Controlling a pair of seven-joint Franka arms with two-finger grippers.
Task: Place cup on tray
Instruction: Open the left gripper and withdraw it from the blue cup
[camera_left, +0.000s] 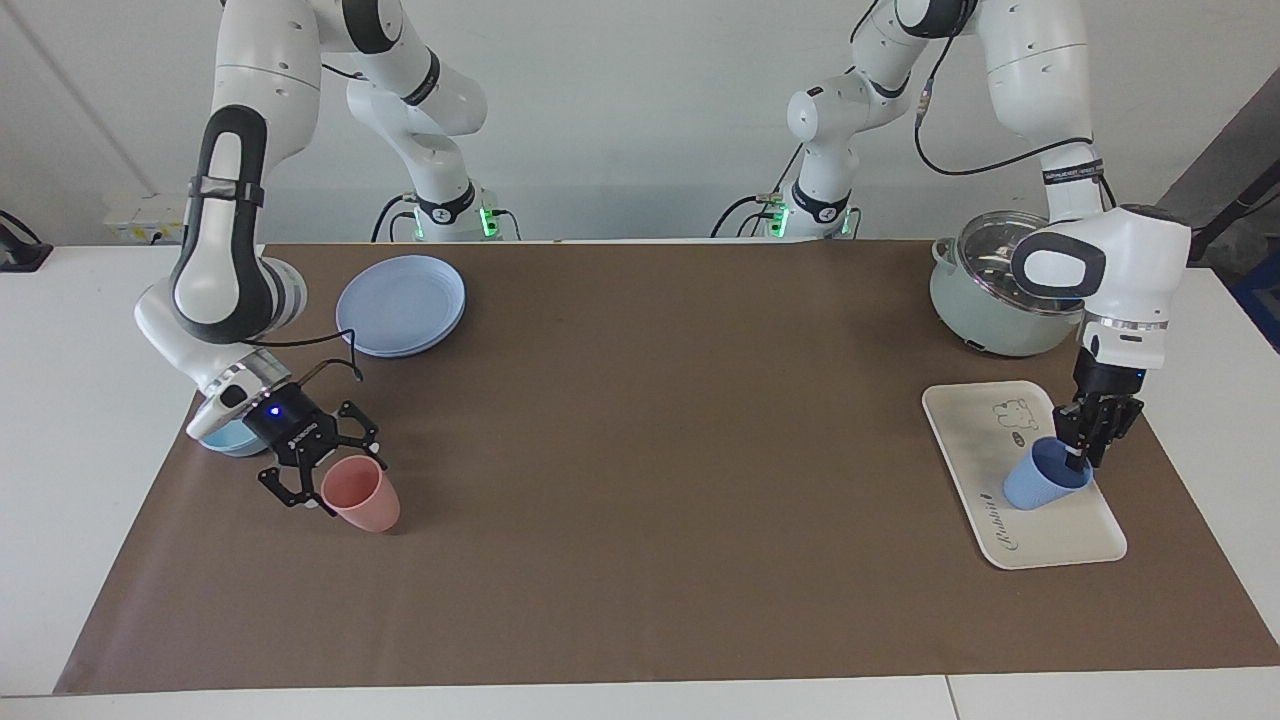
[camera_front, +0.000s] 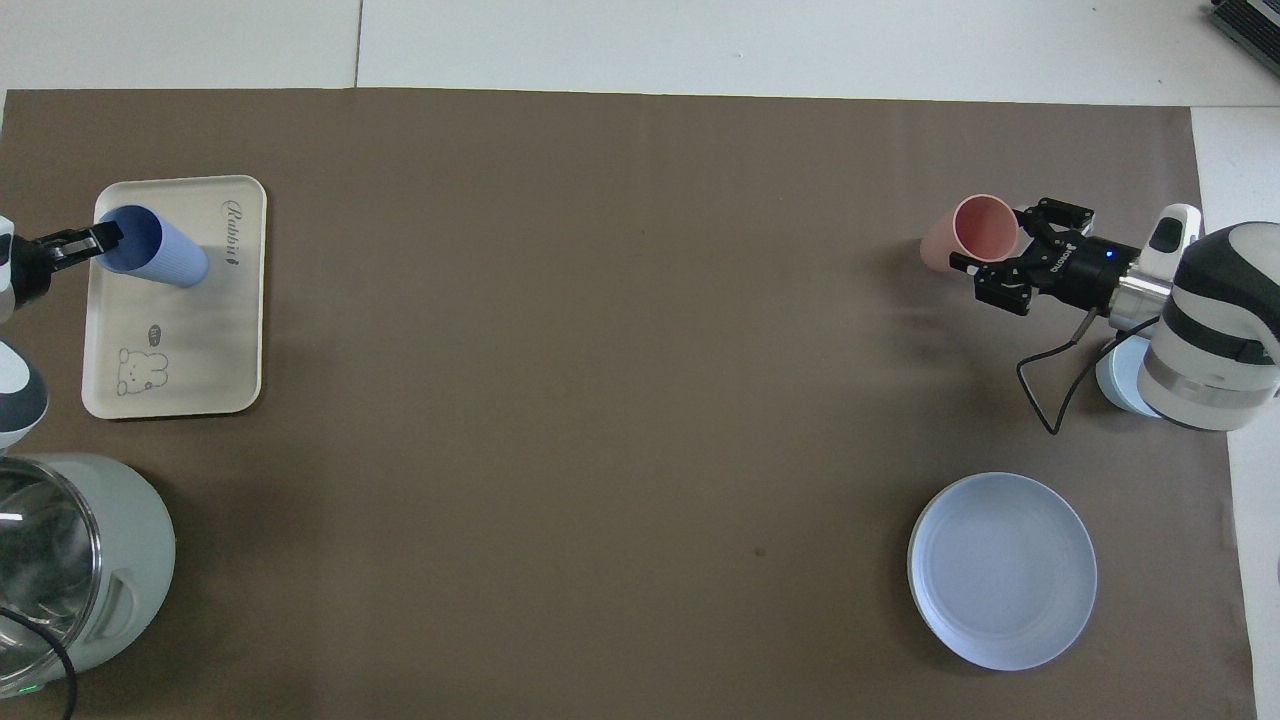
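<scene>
The periwinkle-blue cup (camera_left: 1040, 488) (camera_front: 160, 255) leans slightly, its base down on the cream tray (camera_left: 975, 440) (camera_front: 180, 350), on the half of the tray farther from the robots, beside the lettering. My left gripper (camera_left: 1080, 462) (camera_front: 105, 238) comes down from above and is opening at the cup's rim, one finger inside and one outside. My right gripper (camera_left: 325, 490) (camera_front: 1012, 245) is low over the mat at the right arm's end of the table, shut on the rim of a salmon-pink cup (camera_left: 365, 505) (camera_front: 975, 230).
A light-blue bowl (camera_left: 225, 440) (camera_front: 1115, 375) sits partly hidden by the right wrist. A round blue plate (camera_left: 402, 303) (camera_front: 1002, 570) lies nearer the robots. A pale-green pot with a glass lid (camera_left: 990, 295) (camera_front: 70, 560) stands close to the tray, nearer the robots.
</scene>
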